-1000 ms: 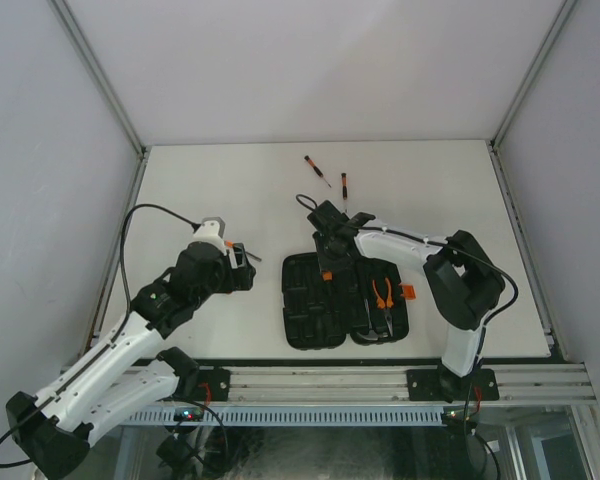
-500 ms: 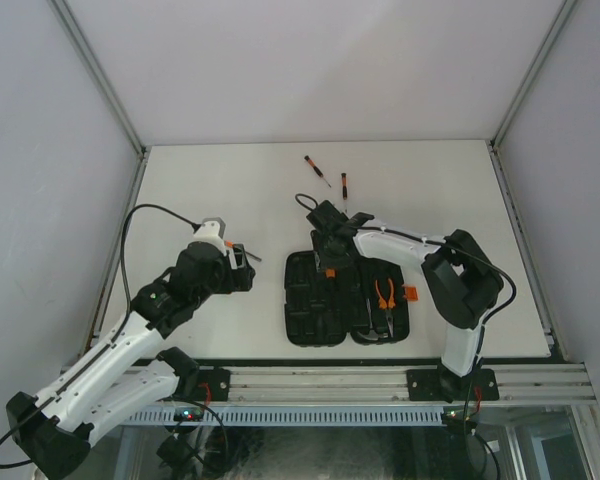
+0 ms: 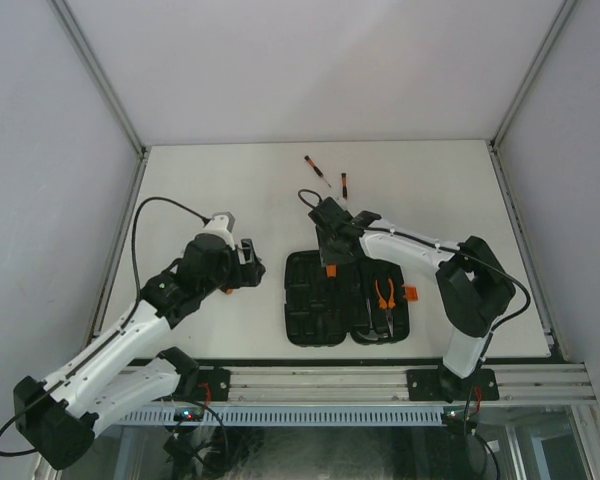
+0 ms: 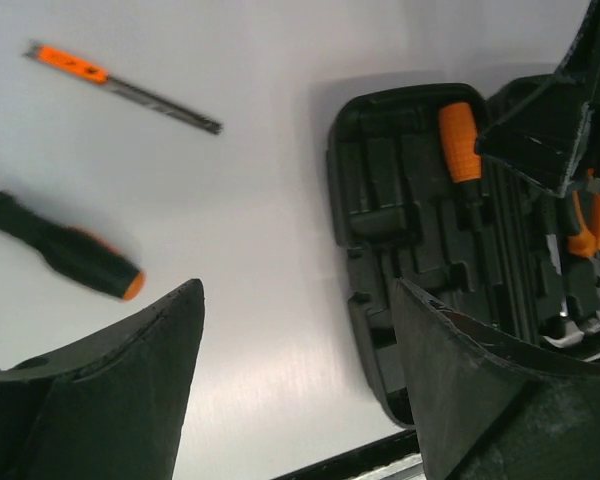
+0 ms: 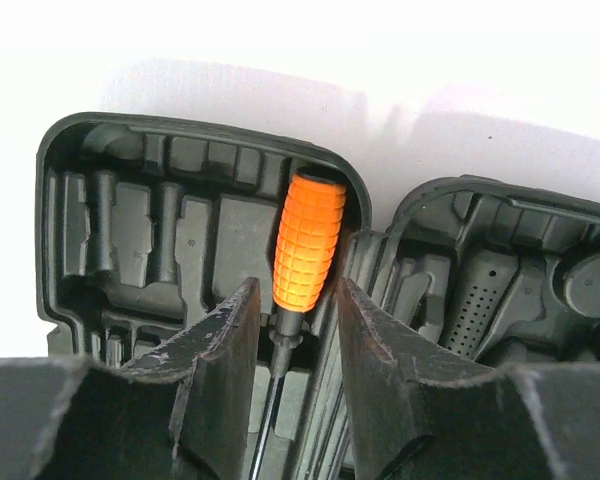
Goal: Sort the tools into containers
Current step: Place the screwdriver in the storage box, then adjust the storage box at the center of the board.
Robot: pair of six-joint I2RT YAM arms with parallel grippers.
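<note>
The black tool case (image 3: pixel 310 312) lies open on the table. My right gripper (image 3: pixel 330 254) hangs over its far edge. In the right wrist view its jaws (image 5: pixel 295 292) are open and straddle an orange-handled screwdriver (image 5: pixel 308 238). That screwdriver lies in a slot of the case's left half (image 5: pixel 130 220), with a gap on each side. Pliers (image 3: pixel 383 294) rest in the right half. My left gripper (image 3: pixel 248 262) is open over bare table left of the case (image 4: pixel 380 220). Beyond its jaws (image 4: pixel 295 290) lie a thin orange-and-grey utility knife and a black-handled screwdriver (image 4: pixel 65 258).
Two more screwdrivers (image 3: pixel 317 170) (image 3: pixel 344 185) lie on the table beyond the case. An orange latch (image 3: pixel 409 293) sticks out of the case's right side. The table's near edge (image 4: pixel 380 452) runs close below the case's corner.
My left arm has swung right, bringing its gripper closer to the case. The right gripper has drawn back slightly toward the case's far edge.
</note>
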